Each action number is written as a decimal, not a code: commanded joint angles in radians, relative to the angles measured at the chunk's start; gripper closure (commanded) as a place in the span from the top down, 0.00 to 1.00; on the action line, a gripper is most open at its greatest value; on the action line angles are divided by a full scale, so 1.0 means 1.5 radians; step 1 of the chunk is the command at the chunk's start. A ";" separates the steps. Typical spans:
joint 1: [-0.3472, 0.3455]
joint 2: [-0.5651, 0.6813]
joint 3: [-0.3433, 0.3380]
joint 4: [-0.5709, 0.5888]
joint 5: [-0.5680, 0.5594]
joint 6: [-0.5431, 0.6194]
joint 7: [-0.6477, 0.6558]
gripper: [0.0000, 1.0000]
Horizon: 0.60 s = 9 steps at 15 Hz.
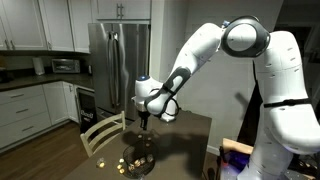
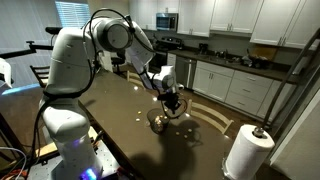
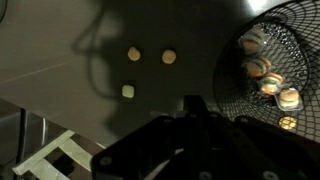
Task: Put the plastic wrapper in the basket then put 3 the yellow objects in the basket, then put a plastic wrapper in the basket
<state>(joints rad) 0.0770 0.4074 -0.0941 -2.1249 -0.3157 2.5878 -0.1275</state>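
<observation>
Wrist view showed 3 yellow pieces (image 3: 133,53) on the dark desk (image 3: 60,60) near the basket (image 3: 295,35), so the fingers (image 3: 192,112), too dark to tell if apart, should drop straight over 1 piece.

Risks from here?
1. The three yellow pieces on the table are small; the jaws may push them instead of gripping.
2. The basket already holds several pieces; a high drop might bounce one out.
3. Dim light and shadows make alignment hard.
</observation>
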 commanded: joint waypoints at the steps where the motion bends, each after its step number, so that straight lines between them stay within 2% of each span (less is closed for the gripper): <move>1: 0.026 -0.023 0.014 -0.027 -0.046 0.012 0.023 0.00; 5: 0.044 -0.016 0.034 -0.024 -0.052 0.000 0.019 0.00; 9: 0.023 -0.012 0.075 -0.017 0.018 -0.061 -0.014 0.00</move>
<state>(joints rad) 0.1443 0.4030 -0.0247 -2.1407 -0.3534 2.5639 -0.1200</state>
